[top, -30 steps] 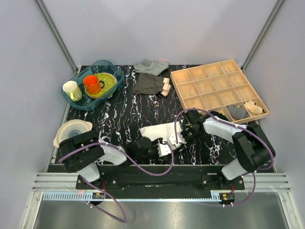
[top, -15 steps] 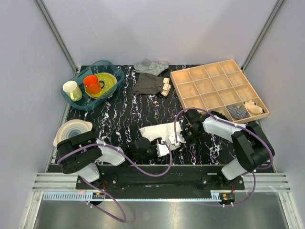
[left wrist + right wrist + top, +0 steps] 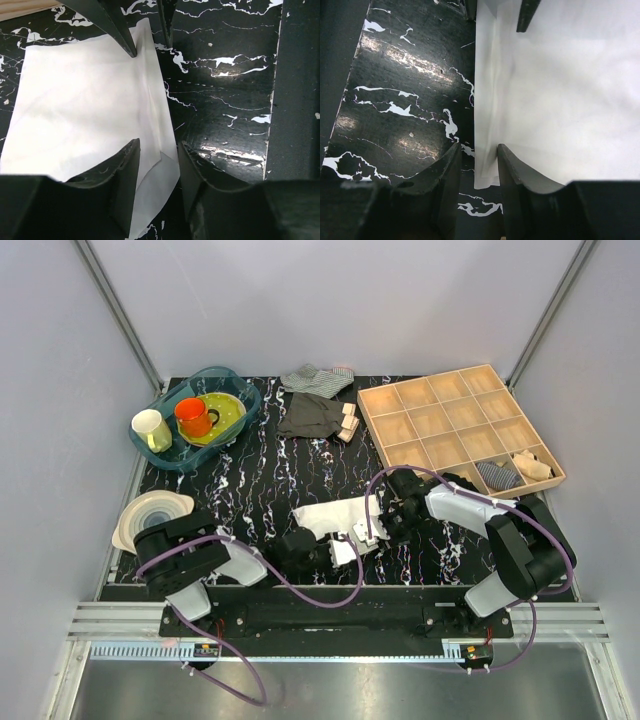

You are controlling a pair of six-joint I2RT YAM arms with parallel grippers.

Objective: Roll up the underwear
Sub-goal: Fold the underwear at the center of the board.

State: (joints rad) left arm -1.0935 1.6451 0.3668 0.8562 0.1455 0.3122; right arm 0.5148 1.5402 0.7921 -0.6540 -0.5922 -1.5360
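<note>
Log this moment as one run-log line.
stage: roll just started | underwear: flat on table | left gripper: open, astride cloth edge | right gripper: open, astride same edge

left arm (image 3: 238, 566) and right arm (image 3: 462, 508) share black joint housings and pale grey-white shells; a purple cable (image 3: 367, 502) loops along each; the fingers (image 3: 126, 172) are matte black and tapered.

Two hands (image 3: 346, 547) (image 3: 371, 531), one underwear (image 3: 325, 512); one wooden tray (image 3: 445, 420), two mugs (image 3: 192, 416) (image 3: 150, 429)
</note>
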